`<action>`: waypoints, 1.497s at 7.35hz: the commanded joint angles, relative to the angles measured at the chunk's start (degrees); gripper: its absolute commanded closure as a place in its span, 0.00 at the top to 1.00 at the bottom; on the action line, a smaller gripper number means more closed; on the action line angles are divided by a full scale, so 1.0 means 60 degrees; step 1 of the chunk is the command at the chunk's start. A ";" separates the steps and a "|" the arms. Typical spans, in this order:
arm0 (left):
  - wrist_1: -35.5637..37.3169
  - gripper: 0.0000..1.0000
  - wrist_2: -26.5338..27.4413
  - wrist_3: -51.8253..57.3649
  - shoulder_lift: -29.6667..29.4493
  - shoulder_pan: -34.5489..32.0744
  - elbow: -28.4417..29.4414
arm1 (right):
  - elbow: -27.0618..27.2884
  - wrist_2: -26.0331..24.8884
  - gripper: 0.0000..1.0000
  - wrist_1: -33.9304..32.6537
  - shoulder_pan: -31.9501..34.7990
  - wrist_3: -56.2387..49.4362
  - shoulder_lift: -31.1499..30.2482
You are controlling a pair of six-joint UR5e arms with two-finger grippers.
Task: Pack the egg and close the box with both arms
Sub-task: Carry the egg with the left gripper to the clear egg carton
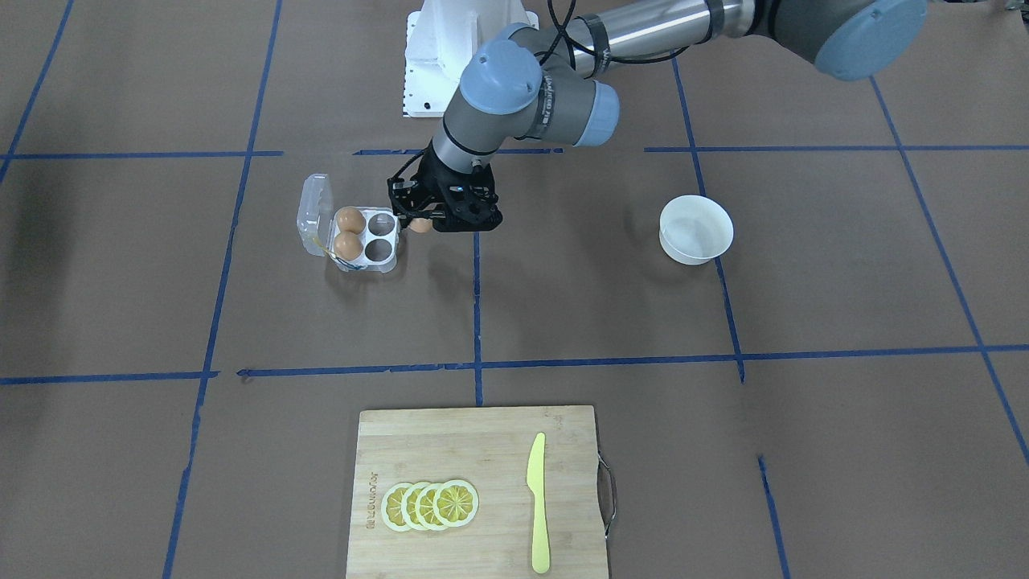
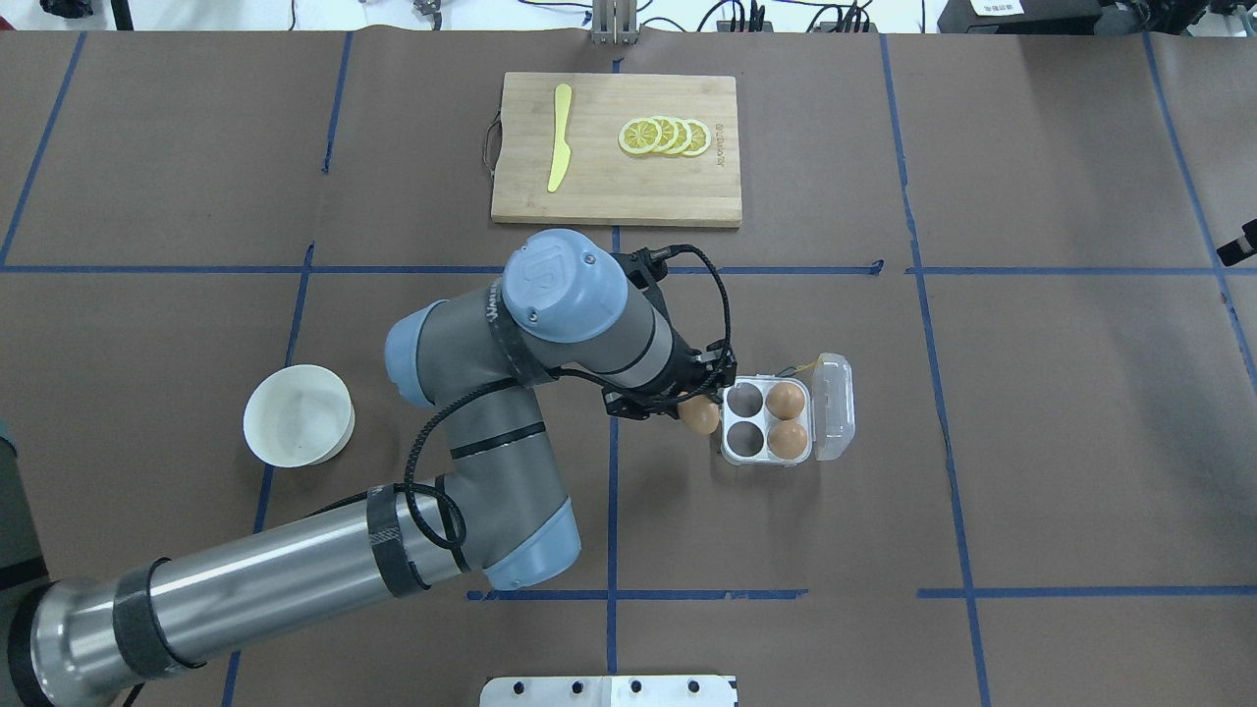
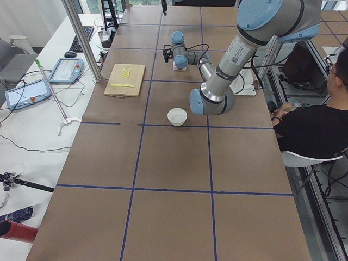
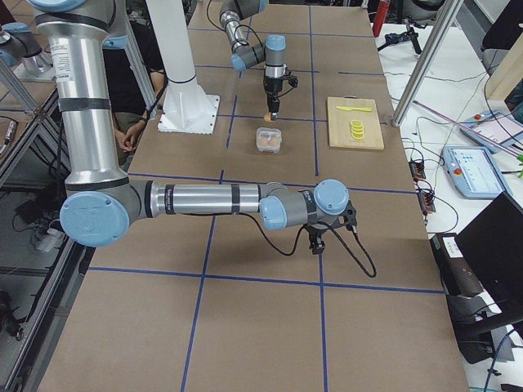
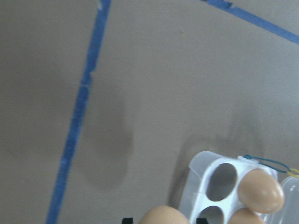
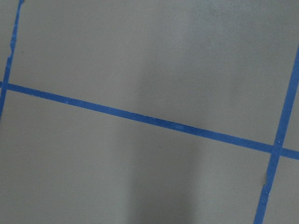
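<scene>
Egg (image 2: 699,416) in left fingers (image 5: 127,221), box (image 2: 766,420) — two eggs (image 2: 786,400) (image 2: 788,439)

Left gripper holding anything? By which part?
Yes: the left gripper holds an egg, its fingers on the egg's opposite sides, beside the open box. The right gripper is open and empty.

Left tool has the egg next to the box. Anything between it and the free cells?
Nothing visible. The egg in the left tool is just beside the box, whose two empty cells are the near pair. The two packed eggs fill the far pair, and the lid is swung open beyond them.
</scene>
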 commanded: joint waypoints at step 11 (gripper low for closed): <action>-0.0712 0.74 0.0938 -0.0429 -0.0747 0.0328 0.1058 | 0.0148 0.0093 1.00 0.0002 0.0000 0.0003 -0.0132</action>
